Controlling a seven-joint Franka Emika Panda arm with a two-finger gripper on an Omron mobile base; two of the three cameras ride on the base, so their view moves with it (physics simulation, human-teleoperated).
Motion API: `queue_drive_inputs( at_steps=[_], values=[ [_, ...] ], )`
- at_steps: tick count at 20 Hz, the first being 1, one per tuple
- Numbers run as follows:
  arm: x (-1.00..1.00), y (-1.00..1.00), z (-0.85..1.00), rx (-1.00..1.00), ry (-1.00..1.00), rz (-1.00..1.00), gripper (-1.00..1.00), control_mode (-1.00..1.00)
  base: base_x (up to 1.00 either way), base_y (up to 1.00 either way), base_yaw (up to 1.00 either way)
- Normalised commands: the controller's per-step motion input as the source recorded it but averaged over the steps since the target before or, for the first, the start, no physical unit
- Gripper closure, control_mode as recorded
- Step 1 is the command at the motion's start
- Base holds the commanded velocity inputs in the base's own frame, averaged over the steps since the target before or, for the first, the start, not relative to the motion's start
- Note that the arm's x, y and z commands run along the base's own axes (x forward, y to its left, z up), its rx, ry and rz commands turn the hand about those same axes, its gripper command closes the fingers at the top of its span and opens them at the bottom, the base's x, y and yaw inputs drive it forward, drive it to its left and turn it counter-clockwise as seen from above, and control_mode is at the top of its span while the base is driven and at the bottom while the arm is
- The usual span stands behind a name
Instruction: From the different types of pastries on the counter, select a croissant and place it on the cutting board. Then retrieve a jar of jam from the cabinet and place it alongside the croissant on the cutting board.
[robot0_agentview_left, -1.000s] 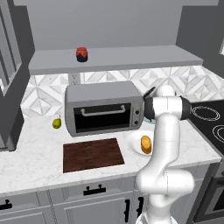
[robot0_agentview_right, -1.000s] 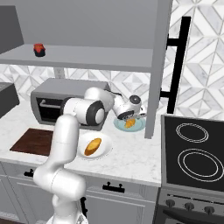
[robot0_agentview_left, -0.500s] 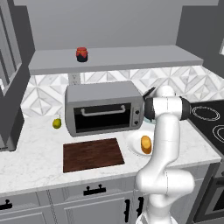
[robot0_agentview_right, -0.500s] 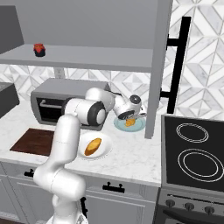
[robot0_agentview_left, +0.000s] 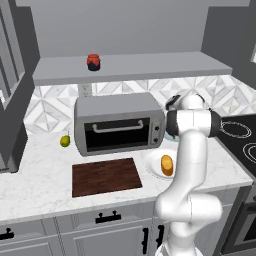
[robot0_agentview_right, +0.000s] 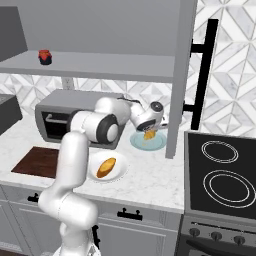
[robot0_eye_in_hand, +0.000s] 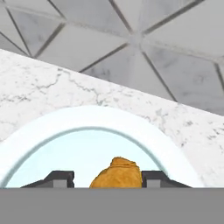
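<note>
Gripper (robot0_agentview_right: 149, 133) is down over the pale blue plate (robot0_agentview_right: 159, 144) at the back of the counter (robot0_agentview_right: 150, 180), just beside the cabinet's grey side panel. In the hand view the croissant (robot0_eye_in_hand: 117, 174) sits directly between the two finger tips (robot0_eye_in_hand: 59, 178), one tip on each side with little gap. Jaws look closed around it; real contact can't be confirmed because the tips' inner faces are cut off at the bottom edge. In the right base view the golden piece hangs right under the hand, on or barely above the plate.

Handling judgement: croissant is light, soft and flaky, and crushes easily, so gentle squeeze only. Best hold is across the thick middle, not the tapered ends, which would snap or slip. Crust probably a bit crumbly, not slippery.

Cutting board (robot0_agentview_left: 105, 176) is well off to the gripper's side, past the toaster oven (robot0_agentview_left: 120, 123), nearer the robot base. The other pastry, a stubby orange roll (robot0_agentview_left: 166, 165), lies on a white plate (robot0_agentview_left: 151, 162) between the gripper and the board. Jar of jam (robot0_agentview_left: 93, 61) sits high up on the cabinet ledge (robot0_agentview_left: 150, 64), well apart from the gripper.
</note>
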Motion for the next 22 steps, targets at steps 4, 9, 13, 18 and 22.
queue_drive_inputs(
  at_steps=[4, 9, 13, 18, 22],
  values=[
    [-0.54, 0.0, 0.3, 0.02, 0.11, 0.0, 1.0, -1.0, 0.0, 0.0, 0.0],
    [-0.81, 0.02, 0.23, 0.0, 0.04, 0.0, 1.0, -1.0, 0.0, 0.0, 0.0],
    [-0.98, 0.14, 0.11, 0.0, 0.01, 0.01, 1.0, -1.0, 0.0, 0.0, 0.0],
    [-1.0, 0.23, 0.03, 0.0, 0.0, 0.03, 1.0, -1.0, 0.0, 0.0, 0.0],
    [-0.83, 0.3, 0.13, 0.0, 0.0, 0.06, 1.0, -1.0, 0.0, 0.0, 0.0]
  ],
)
